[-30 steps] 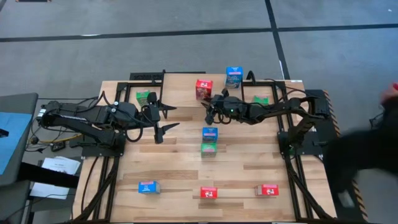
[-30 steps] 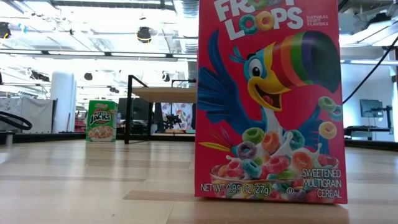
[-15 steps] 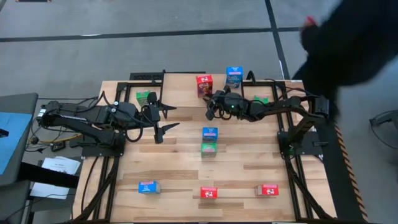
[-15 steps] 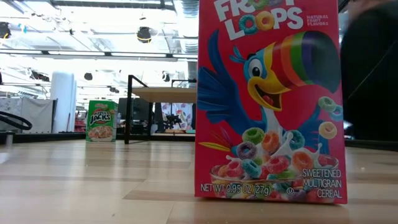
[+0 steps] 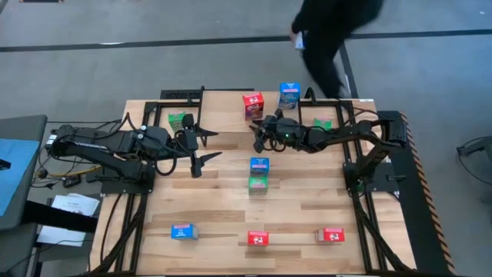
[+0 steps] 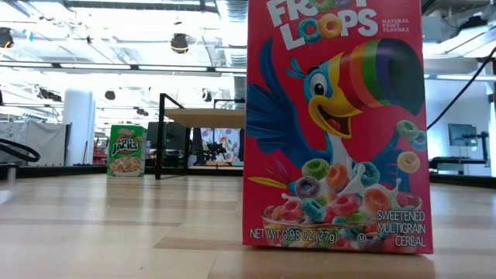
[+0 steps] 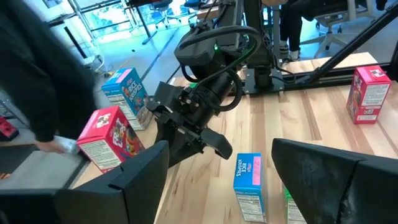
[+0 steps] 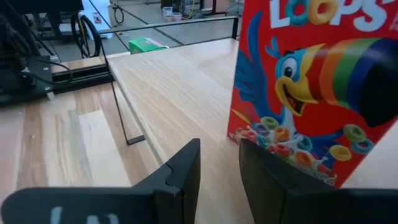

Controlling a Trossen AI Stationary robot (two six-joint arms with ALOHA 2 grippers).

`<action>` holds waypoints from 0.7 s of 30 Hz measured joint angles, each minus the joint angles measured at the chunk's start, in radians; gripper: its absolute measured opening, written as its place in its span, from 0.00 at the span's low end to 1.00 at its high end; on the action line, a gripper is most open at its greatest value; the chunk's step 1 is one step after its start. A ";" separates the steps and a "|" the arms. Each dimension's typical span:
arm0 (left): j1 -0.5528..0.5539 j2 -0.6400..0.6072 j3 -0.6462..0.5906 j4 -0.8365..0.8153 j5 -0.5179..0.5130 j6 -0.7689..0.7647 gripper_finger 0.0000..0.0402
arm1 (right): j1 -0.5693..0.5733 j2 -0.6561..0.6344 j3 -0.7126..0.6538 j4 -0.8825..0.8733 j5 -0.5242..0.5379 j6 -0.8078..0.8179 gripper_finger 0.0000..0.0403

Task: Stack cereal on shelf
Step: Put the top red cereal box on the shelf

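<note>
Just now the right gripper hangs over the shelf, which stands along the bench's far edge. Its fingers are a narrow gap apart with nothing between them, and they point at a red box just ahead that stands upright on the shelf. A blue box stands on the shelf near the red one, toward the bench's right edge. One green box sits off the shelf's left end and another off its right end.

The left gripper waits near the bench's left edge, fingers spread wide and empty.

At mid-bench a second blue box stands just behind a third green box. Along the near edge lie a blue box toward the left corner, a red one in the middle and another red one toward the right corner.

A person in dark clothes is on the floor beyond the far edge.
</note>
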 joint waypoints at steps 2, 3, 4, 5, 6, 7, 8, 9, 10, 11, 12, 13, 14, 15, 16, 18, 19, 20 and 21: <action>0.000 0.000 0.000 0.000 0.000 0.000 0.68 | -0.003 0.000 0.000 0.004 0.000 0.013 0.33; 0.000 0.000 0.000 0.000 0.000 0.000 0.68 | -0.005 0.000 0.000 0.005 0.001 0.018 0.33; 0.000 0.000 0.000 0.000 0.000 0.000 0.68 | -0.009 0.000 0.000 0.006 0.001 0.026 0.33; 0.000 0.000 0.000 0.000 0.000 0.000 0.68 | -0.013 0.000 0.000 0.008 0.002 0.037 0.33; 0.000 0.000 0.000 0.000 0.000 0.000 0.68 | -0.017 0.000 0.000 0.015 0.001 0.046 0.33; 0.000 0.000 0.000 0.000 0.000 0.000 0.68 | -0.022 0.000 0.000 0.025 0.001 0.051 0.33; 0.000 0.000 0.000 0.000 0.000 0.000 0.68 | -0.024 0.000 0.000 0.037 0.001 0.051 0.33; 0.000 0.000 0.000 0.000 0.000 0.000 0.68 | -0.027 0.000 0.000 0.045 0.001 0.052 0.33; 0.000 0.000 0.000 0.000 0.000 0.000 0.68 | -0.029 0.000 0.000 0.049 0.001 0.052 0.33; 0.000 0.000 0.000 0.000 0.000 0.000 0.68 | -0.029 0.000 0.000 0.049 0.001 0.052 0.33; 0.000 0.000 0.000 0.000 0.000 0.000 0.68 | -0.028 0.000 0.000 0.048 0.000 0.052 0.33; 0.000 0.000 0.000 0.000 0.000 0.000 0.68 | -0.028 0.000 0.000 0.048 0.000 0.052 0.33; 0.000 0.000 0.000 0.000 0.000 0.000 0.68 | -0.028 0.000 0.000 0.048 0.000 0.052 0.33; 0.000 0.000 0.000 0.000 0.000 0.000 0.68 | -0.028 0.000 0.000 0.048 0.000 0.052 0.33; 0.000 0.000 0.000 0.000 0.000 0.000 0.68 | -0.028 0.000 0.000 0.048 0.000 0.057 0.33; 0.000 0.000 0.000 0.000 0.000 0.000 0.68 | -0.025 0.000 0.000 0.048 -0.005 0.080 0.33; 0.000 0.000 0.000 0.000 0.000 0.000 0.68 | -0.020 0.000 0.000 0.048 -0.012 0.092 0.33; 0.000 0.000 0.000 0.000 0.000 0.000 0.68 | -0.012 0.000 0.000 0.047 -0.022 0.103 0.33; 0.000 0.000 0.000 0.000 0.000 0.000 0.68 | 0.002 0.000 0.000 0.047 -0.027 0.110 0.33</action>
